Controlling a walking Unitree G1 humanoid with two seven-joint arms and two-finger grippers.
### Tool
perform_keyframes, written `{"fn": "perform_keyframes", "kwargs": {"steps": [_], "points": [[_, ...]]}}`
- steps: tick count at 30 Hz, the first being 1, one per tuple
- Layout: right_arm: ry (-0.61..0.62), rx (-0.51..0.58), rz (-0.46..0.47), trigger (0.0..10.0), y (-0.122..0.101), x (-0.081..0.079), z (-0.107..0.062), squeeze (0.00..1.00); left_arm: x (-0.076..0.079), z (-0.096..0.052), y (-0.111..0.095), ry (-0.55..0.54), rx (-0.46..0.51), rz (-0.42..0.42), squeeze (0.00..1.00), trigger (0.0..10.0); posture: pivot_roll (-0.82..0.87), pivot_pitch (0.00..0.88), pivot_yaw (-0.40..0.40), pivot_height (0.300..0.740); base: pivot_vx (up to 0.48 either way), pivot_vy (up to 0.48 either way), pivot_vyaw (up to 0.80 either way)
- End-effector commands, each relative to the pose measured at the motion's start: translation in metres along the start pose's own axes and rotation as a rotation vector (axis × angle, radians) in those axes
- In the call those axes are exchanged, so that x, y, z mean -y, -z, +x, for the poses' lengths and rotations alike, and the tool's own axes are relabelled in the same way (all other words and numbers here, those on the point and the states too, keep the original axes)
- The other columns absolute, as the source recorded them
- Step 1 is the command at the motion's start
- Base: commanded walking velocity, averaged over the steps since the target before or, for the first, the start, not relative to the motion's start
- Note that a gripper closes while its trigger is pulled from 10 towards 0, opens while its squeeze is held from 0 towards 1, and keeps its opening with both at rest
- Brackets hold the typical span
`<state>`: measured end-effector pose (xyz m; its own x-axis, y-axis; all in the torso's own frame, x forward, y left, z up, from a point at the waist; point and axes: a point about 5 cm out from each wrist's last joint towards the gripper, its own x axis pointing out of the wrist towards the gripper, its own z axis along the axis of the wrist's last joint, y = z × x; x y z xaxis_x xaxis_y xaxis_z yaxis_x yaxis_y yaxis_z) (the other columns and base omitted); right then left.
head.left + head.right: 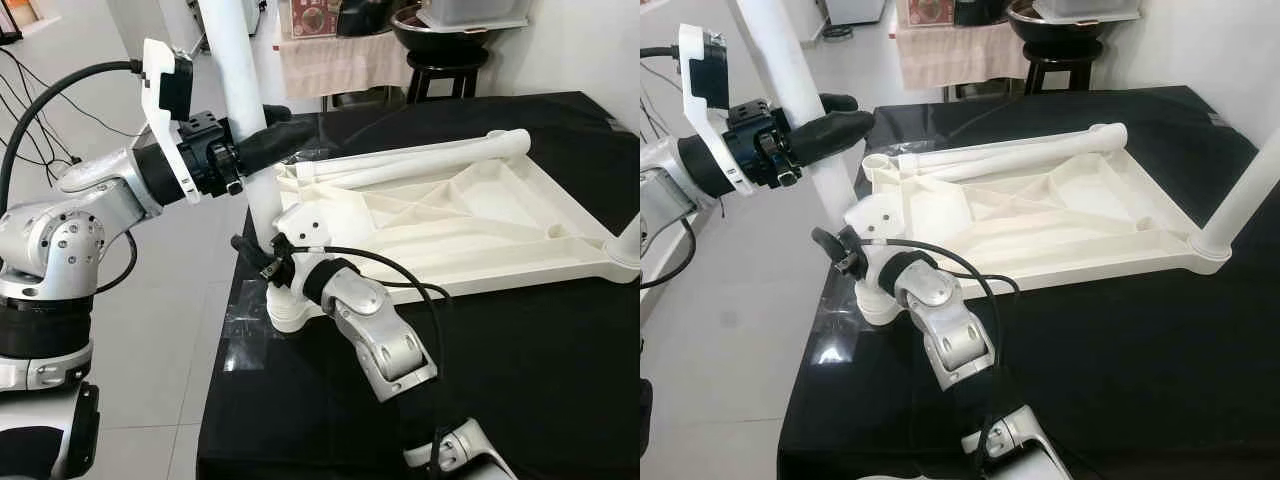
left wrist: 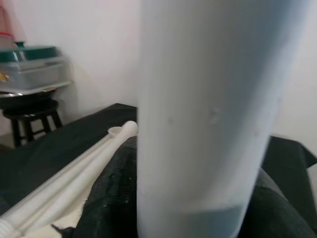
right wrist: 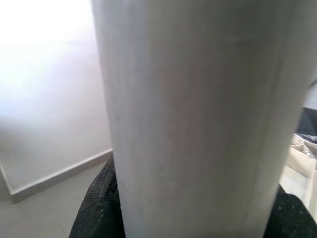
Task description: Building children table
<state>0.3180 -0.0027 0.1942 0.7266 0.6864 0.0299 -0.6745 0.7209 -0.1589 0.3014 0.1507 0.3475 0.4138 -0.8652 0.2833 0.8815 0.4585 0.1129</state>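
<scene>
A white plastic tabletop (image 1: pixel 470 225) is laid upside down on a black-draped work surface (image 1: pixel 520 400), its ribbed underside facing up. The near-left corner of the tabletop is set right at the left edge of the black surface, beyond which open tiled floor (image 1: pixel 150 330) is seen. One white table leg (image 1: pixel 235 90) is stood upright in that corner's socket. A second leg (image 1: pixel 420 160) is laid flat along the far rim of the tabletop, and a third (image 1: pixel 1245 190) is stood in the corner at the right end of the near rim.

The left gripper (image 1: pixel 262 137) is closed around the upright leg above the tabletop, its black fingers (image 1: pixel 835 130) wrapped on both sides. The right gripper (image 1: pixel 272 262) is clamped on the same leg lower down, just above the socket. A dark stool (image 1: pixel 445 68) is seen beyond the far edge of the tabletop.
</scene>
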Motion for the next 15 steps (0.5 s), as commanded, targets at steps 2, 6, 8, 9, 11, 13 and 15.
{"fn": "perform_keyframes", "kwargs": {"steps": [2,6,8,9,11,13,15], "points": [[0.035,-0.178,0.091,0.0,0.037,-0.005,-0.003,0.00,0.007,0.002,0.002,0.064,-0.013,-0.010,0.00,0.0,0.00,0.121,0.062,0.740,0.000,0.000,0.00],[0.026,-0.158,0.055,4.9,0.031,0.003,0.000,0.00,0.007,0.002,0.002,0.066,-0.012,-0.011,0.00,0.0,0.00,0.120,0.061,0.740,0.000,0.000,0.00],[-0.020,-0.133,0.037,10.0,0.026,0.008,0.001,0.00,0.006,0.002,0.003,0.067,-0.012,-0.011,0.00,0.0,-0.01,0.120,0.062,0.740,0.000,0.000,0.00],[-0.194,-0.051,0.020,10.0,0.009,0.019,0.003,1.00,0.006,0.002,0.003,0.068,-0.012,-0.010,0.00,0.0,-0.01,0.117,0.059,0.740,0.000,0.000,0.00],[-0.358,0.029,0.005,10.0,-0.008,0.029,0.002,1.00,0.006,0.002,0.003,0.069,-0.011,-0.009,0.00,0.0,-0.01,0.116,0.059,0.740,0.000,0.000,0.00],[-0.405,0.052,-0.003,10.0,-0.014,0.034,0.001,1.00,0.006,0.002,0.003,0.069,-0.011,-0.009,0.00,0.0,-0.01,0.116,0.059,0.740,0.000,0.000,0.00],[-0.511,0.059,-0.072,10.0,-0.020,0.042,-0.003,1.00,0.007,0.002,0.004,0.070,-0.011,-0.009,0.00,0.0,-0.01,0.114,0.060,0.740,0.000,0.000,0.00]]}}
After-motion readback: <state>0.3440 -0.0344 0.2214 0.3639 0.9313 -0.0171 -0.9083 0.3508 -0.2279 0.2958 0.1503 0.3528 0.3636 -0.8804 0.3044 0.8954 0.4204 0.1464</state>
